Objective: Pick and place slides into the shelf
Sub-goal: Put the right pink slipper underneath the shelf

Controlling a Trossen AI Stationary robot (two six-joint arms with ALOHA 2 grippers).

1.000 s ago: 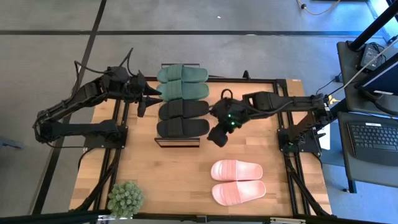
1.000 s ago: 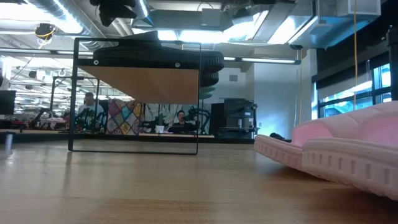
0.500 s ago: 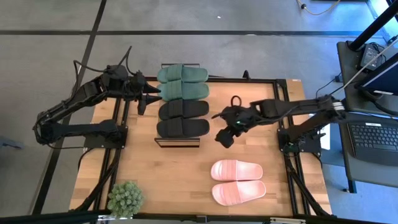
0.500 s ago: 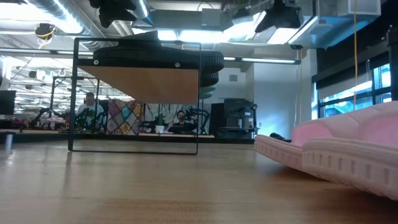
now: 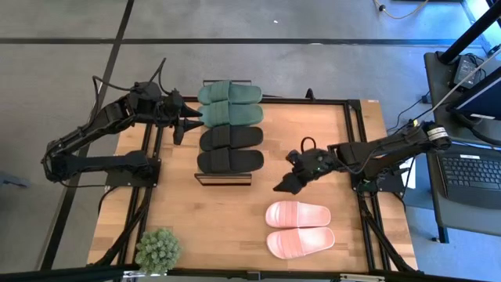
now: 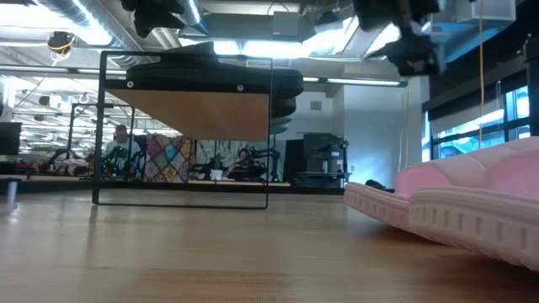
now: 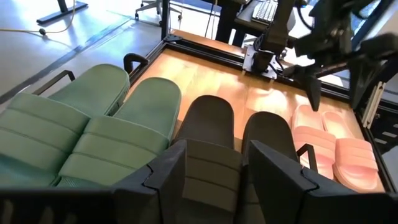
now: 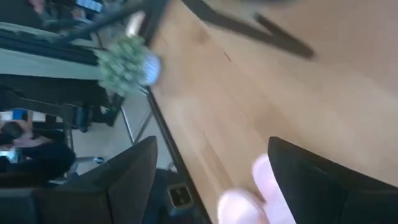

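Two dark green slides (image 5: 230,103) and two black slides (image 5: 230,149) lie side by side on the top plank of the shelf (image 5: 223,179), soles down. A pale pink pair (image 5: 300,227) lies on the table near its front edge. My right gripper (image 5: 283,186) hangs open above the table, between the shelf and the pink pair, whose toes (image 8: 249,198) show between its fingers' line of sight. My left gripper (image 5: 184,125) waits open at the shelf's left side, pointing at the black slides (image 7: 211,124) and touching none.
A small green potted plant (image 5: 158,251) stands at the near left corner. Bare wood lies between the shelf and the pink pair. The shelf's thin black frame (image 6: 99,126) stands upright on the table.
My right gripper has come down and toward the table's near edge, closer to the pink slides, rolling about its own axis as it went. It has stayed open. The slides and the shelf have not moved.
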